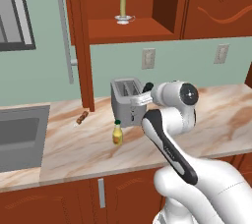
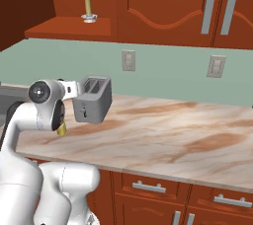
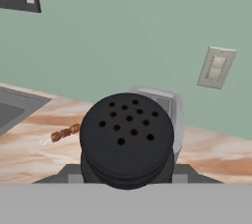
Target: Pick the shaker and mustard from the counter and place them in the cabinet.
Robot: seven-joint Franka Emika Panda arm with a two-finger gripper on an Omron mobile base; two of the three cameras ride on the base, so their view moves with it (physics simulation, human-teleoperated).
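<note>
The shaker [image 3: 127, 139] is gripped in the closed pincer [image 1: 146, 90], held above the bench [image 1: 216, 120] beside the toaster [image 1: 126, 101]. The mustard [image 1: 117, 132] stands in front of the toaster.

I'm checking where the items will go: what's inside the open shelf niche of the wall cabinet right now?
On the cabinet shelf stands one pale-yellow candle in a white holder. The door edge and frame cover the niche's left side.

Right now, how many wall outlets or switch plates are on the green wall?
2: one plate above the toaster, another plate further right along the counter. The arm may hide more.
</note>
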